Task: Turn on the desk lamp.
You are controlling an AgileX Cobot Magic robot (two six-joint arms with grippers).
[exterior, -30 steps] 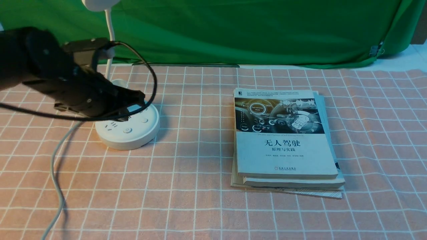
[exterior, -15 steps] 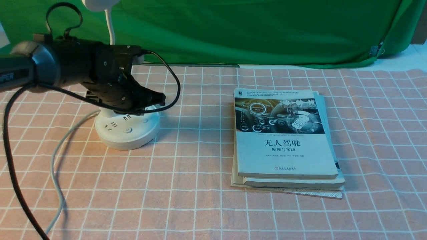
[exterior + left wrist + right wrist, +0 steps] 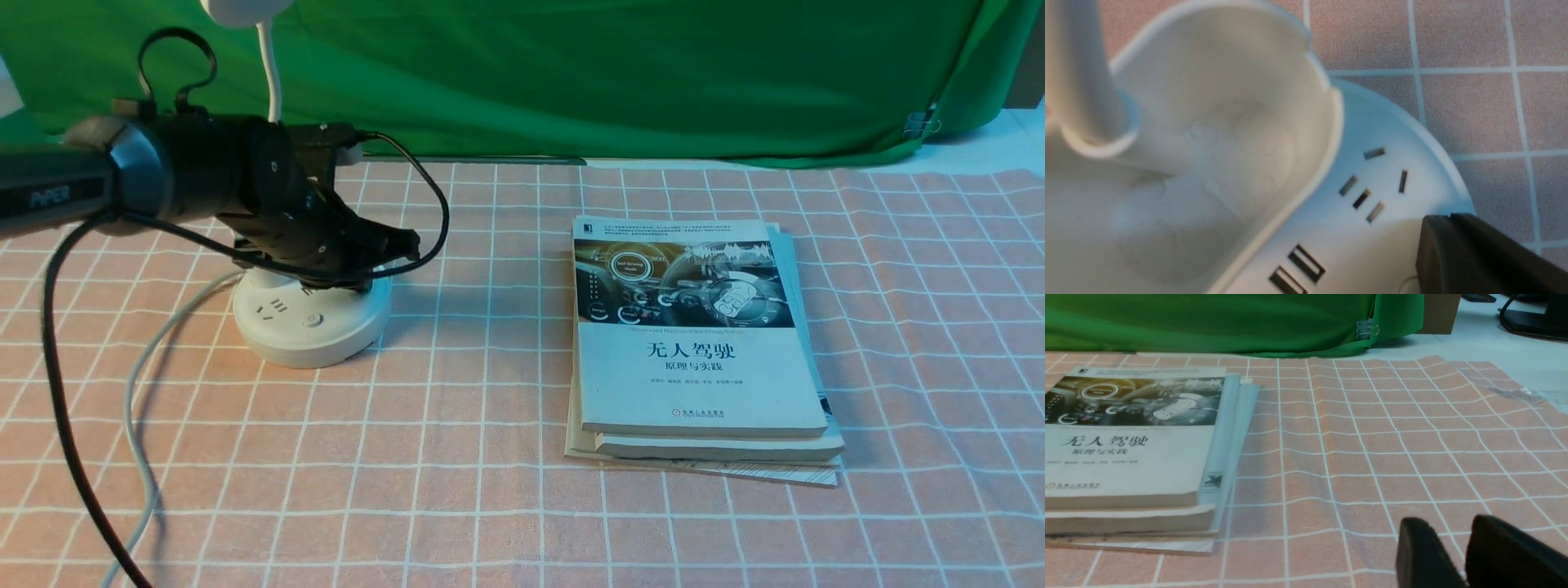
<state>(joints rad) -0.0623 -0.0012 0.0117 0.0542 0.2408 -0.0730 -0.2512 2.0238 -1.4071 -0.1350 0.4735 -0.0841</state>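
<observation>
Just beneath the left gripper [image 3: 404, 242], the desk lamp [image 3: 310, 322] on its round base; oval cup [image 3: 1327, 134] there holding only the gooseneck foot [image 3: 1077, 73]. Fingers [image 3: 1474, 253] together, gripping nothing; contact with base unclear.

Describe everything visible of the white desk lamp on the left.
The desk lamp looks like white plastic. Its round puck base stands on the checked tablecloth, topped with sockets, USB ports, a button and an oval cup. A gooseneck rises to a head cropped at the frame's top, so lit or not is unclear. A grey cord trails toward the robot. The left gripper hangs over the base; contact unclear.
</observation>
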